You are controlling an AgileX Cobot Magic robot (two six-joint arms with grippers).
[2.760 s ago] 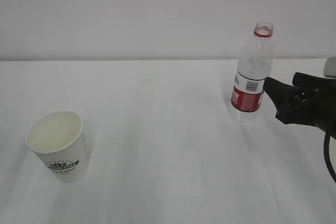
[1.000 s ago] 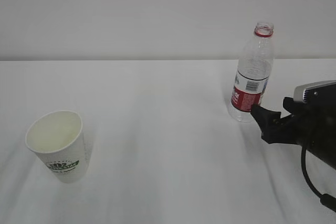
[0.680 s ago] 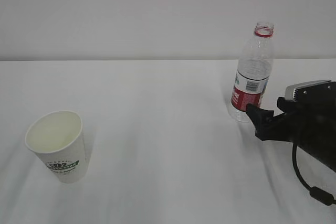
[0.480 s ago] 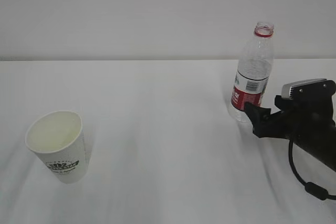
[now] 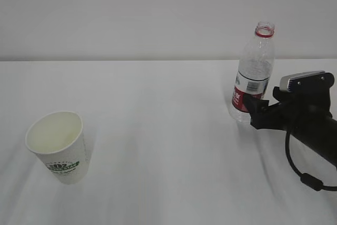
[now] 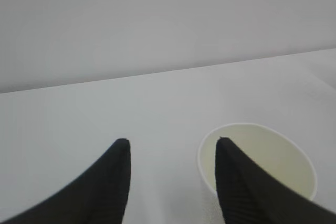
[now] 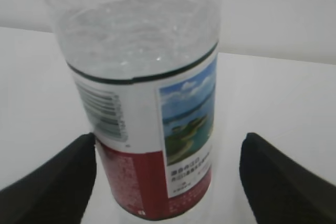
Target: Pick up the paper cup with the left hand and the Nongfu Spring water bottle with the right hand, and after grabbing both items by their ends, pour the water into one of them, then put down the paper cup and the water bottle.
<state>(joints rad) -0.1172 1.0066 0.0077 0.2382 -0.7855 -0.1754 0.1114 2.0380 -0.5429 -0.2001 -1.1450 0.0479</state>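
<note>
**White table, bare wall**

Table (image 5: 158,109) covered in white cloth, faint wrinkles and soft folds across it. Behind, a plain pale grey wall (image 5: 131,14), unmarked, meeting the table's far edge in a straight horizontal line. Light even and diffuse; shadows weak, soft-edged. No windows or floor in view.

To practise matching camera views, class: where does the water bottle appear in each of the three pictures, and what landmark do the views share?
Exterior view: bottle stands upright at right, far side of the table, just left of the right tool.
Left wrist view: not in it; only the cup shows.
Right wrist view: fills the centre, between the tool's two fingers.
Shared landmark: the line where the white table meets the wall.
</note>
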